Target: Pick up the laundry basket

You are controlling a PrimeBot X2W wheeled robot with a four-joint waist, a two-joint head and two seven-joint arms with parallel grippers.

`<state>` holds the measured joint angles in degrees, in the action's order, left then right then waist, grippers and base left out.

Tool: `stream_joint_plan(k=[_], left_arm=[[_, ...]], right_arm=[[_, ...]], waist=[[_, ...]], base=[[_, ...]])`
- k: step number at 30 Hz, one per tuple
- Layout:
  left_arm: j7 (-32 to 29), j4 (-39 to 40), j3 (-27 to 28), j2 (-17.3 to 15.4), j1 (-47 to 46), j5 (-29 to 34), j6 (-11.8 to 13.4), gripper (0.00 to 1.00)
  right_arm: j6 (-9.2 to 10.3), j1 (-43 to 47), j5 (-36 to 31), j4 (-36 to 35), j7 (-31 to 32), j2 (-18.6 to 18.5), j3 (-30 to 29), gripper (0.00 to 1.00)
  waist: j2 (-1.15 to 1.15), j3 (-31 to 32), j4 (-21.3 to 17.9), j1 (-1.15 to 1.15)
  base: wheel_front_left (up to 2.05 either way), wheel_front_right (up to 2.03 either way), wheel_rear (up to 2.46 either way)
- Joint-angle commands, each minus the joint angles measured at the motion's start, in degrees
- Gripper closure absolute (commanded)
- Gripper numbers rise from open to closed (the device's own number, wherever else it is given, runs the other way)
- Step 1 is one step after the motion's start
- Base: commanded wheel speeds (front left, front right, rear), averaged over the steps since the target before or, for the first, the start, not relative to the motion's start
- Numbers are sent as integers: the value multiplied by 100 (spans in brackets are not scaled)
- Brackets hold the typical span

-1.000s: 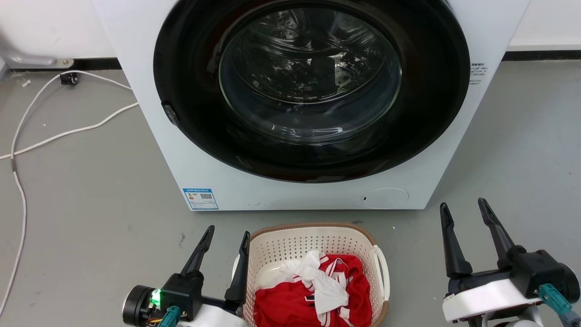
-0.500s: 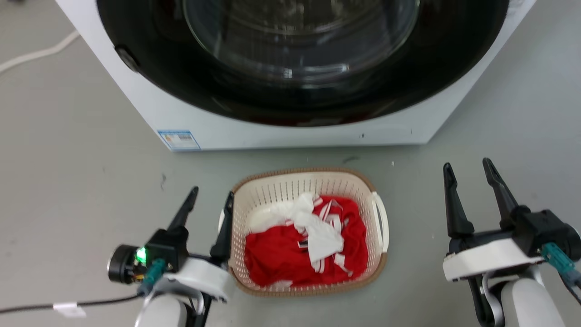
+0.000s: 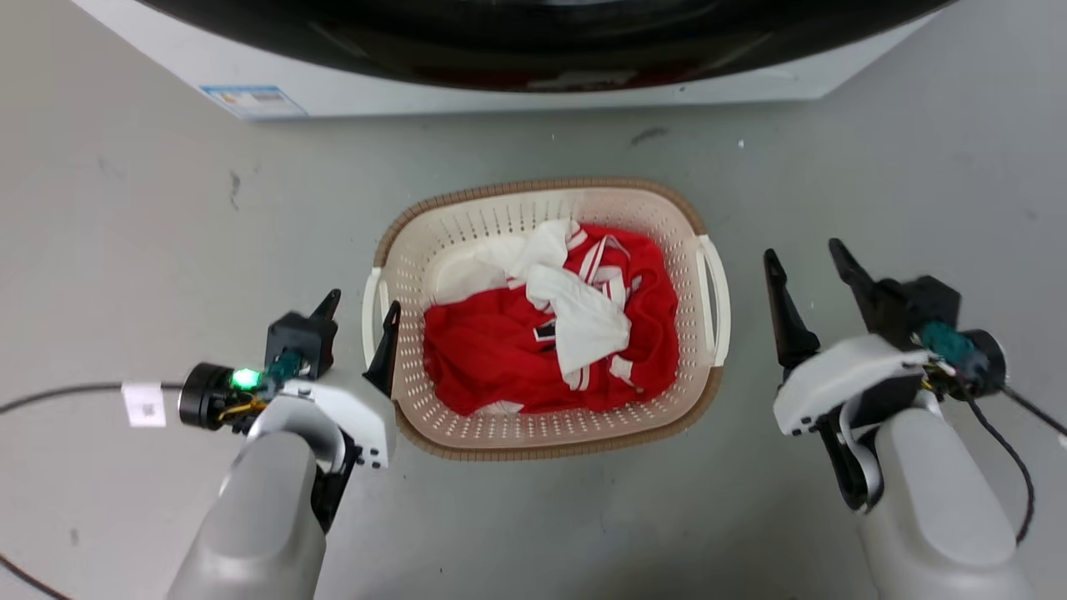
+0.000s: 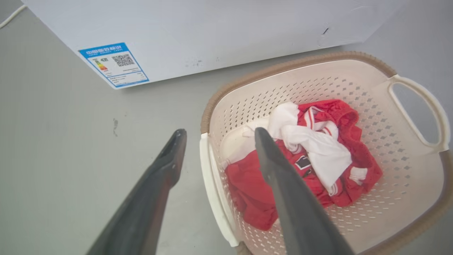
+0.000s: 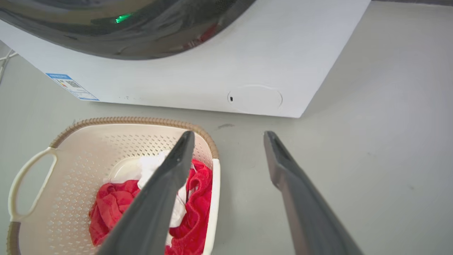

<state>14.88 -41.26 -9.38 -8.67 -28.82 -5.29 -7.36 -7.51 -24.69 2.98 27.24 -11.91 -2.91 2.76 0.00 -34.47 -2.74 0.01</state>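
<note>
Grey scuffed floor [image 3: 533, 517], seen from above. Beyond both sets of fingertips, the white base of a front-loading washing machine [image 3: 500, 87] with a dark door. Between the two arms, resting on the floor and not lifted: the laundry basket [image 3: 546, 185], cream perforated plastic with a brown woven-look rim. Inside, a crumpled red garment [image 3: 500, 367] under a smaller white garment [image 3: 583, 325].

On the left gripper [image 3: 363, 300], jaws spread apart and holding nothing, set astride the basket's left handle [image 3: 368, 321]: one finger outside the wall, the other over the inside. Contact with the handle impossible to tell. On the right gripper [image 3: 801, 248], jaws likewise spread and empty, just outside the right handle [image 3: 718, 292], with a strip of bare floor between in the head view.

Progress, as a judgement: approach nearly complete on the left, a short inward reach probably owed on the right. Then closing on both handles and raising the basket. No grip made, no lift begun.

Added by the left wrist view: the white handle bar plainly in the gap between the fingers, and a blue label [image 4: 113, 64] with a square code on the machine. Added by the right wrist view: a round flap [image 5: 254, 99] low on the machine and a green glint [image 5: 122, 17] mirrored in the door. Added by the head view: a black cable [image 3: 50, 392] with a white tag [image 3: 143, 403] trailing behind the left jaws.
</note>
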Motion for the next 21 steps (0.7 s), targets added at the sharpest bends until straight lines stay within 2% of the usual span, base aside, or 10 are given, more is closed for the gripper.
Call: stream_joint_plan(k=[1, 9, 14, 21], left_arm=[[-37, -254, -46, -17, -254, -68, -5, 0], [-359, -1416, -682, -137, -1177, -725, -13, 0], [-479, -1686, -1143, -321, -1593, -1248, -9, 0], [-1143, -1813, -1932, -505, -2001, -2003, -9, 0]], right_arm=[[4, -238, 126, 251, 117, 5, 52, 0], [3, -1364, 456, 1723, 792, 5, 408, 0], [4, -2009, 631, 2422, 1147, 0, 842, 0], [4, -2694, 1076, 3327, 1736, 2, 1086, 0]], waist=[[0, -314, -5, -1], [0, -870, 28, -1], [0, -1130, 12, -1], [0, -1362, 28, -1]], base=[[0, 0, 0], [0, 0, 0], [0, 0, 0], [0, 0, 0]])
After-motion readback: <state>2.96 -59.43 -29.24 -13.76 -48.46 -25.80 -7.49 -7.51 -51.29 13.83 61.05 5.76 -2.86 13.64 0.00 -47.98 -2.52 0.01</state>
